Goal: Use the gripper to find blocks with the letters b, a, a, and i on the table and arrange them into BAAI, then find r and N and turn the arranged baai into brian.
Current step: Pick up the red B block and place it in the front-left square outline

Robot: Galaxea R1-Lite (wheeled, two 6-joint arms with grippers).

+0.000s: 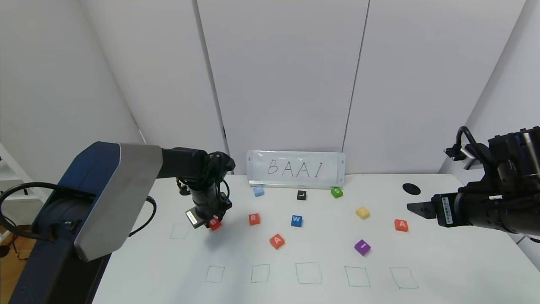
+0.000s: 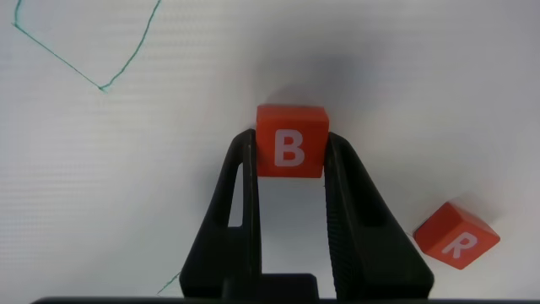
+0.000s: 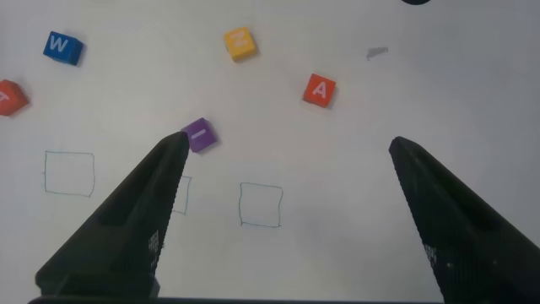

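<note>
B block (image 2: 290, 150) clamped in left tool (image 2: 290, 169).

Robotics lab setup: bare white partition panels (image 1: 278, 76), white counter (image 1: 443, 270) with hand-drawn green squares (image 1: 308, 272), whiteboard label (image 1: 296, 169).

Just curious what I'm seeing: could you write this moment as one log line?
left gripper: shut on orange-red B block | right gripper: open, over white table | green drawn squares: no blocks

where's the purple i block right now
In the head view the purple I block lies on the table's right half, ahead of the row of green squares, nearer the camera than the yellow block and the right-hand A block.
</note>
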